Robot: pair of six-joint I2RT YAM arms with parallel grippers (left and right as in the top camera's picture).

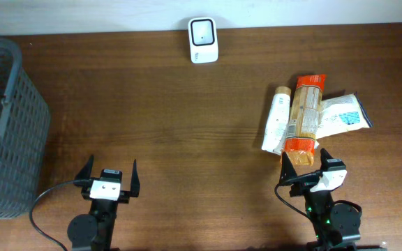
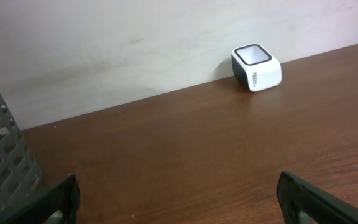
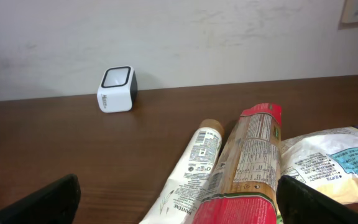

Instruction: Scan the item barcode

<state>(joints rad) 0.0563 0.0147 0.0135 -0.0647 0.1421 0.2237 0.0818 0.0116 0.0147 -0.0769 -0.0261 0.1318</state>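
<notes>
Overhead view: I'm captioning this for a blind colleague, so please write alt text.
Three packaged items, a white tube, a red-and-orange pack and a white-and-blue pouch, lie together at right, just beyond the open right gripper. A white scanner sits at the far edge, a grey basket at left, the left gripper open and empty.

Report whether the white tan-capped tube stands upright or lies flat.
Lying flat: the white tan-capped tube rests lengthwise on the brown wooden table, beside the orange-ended packet.
</notes>
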